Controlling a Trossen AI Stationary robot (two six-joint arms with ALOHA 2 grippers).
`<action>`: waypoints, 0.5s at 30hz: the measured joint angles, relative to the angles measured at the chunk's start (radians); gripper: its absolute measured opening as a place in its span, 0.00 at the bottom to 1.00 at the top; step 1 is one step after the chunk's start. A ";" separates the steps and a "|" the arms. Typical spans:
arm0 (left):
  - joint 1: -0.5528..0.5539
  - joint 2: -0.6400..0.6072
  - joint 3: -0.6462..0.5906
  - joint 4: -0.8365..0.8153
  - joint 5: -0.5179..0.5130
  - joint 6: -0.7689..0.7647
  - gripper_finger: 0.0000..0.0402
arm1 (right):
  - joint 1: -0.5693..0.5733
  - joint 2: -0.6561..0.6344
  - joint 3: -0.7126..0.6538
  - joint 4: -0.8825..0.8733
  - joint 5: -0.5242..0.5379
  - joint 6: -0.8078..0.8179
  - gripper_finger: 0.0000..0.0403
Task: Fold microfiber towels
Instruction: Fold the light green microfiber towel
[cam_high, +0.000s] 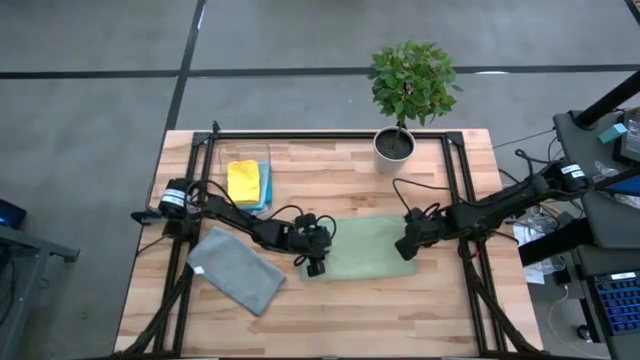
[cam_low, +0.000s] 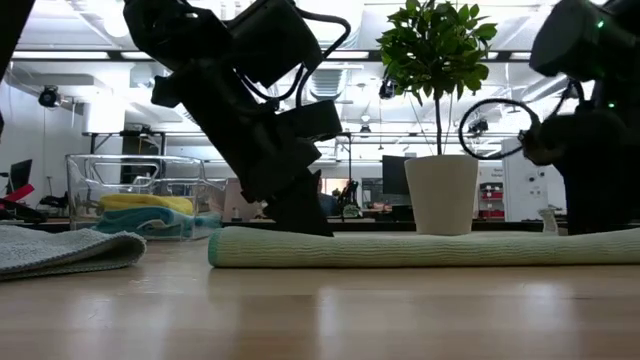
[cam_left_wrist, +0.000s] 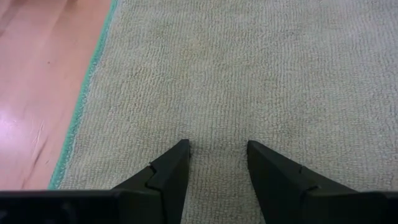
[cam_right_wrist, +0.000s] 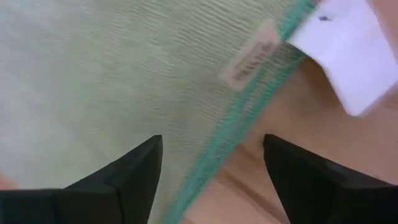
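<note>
Left pincer (cam_high: 316, 262) presses half-spread on the olive green towel (cam_high: 365, 247); right pincer (cam_high: 407, 247) gapes wide, empty, at its edge, so pinch evenly.

high: straight down, whole wooden table (cam_high: 400, 320) | low: table-top level | wrists: close above shared olive green microfiber towel (cam_high: 368, 250)

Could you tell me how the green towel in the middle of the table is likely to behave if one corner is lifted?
The green towel will probably flop and drape rather than hold its shape: it lies flat with a soft rolled fold along one edge. It looks light for its size, being thin cloth. Its looped pile may drag on the wooden table rather than slide freely.
</note>
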 joint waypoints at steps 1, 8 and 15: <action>0.000 0.000 -0.001 0.001 0.000 -0.001 0.37 | 0.000 -0.001 -0.016 0.033 0.004 0.002 0.66; 0.000 0.000 -0.002 0.010 -0.001 -0.002 0.37 | 0.000 -0.001 -0.126 0.332 0.005 -0.007 0.58; 0.000 0.000 0.000 0.011 -0.002 -0.003 0.37 | 0.000 -0.009 -0.173 0.430 0.035 -0.003 0.38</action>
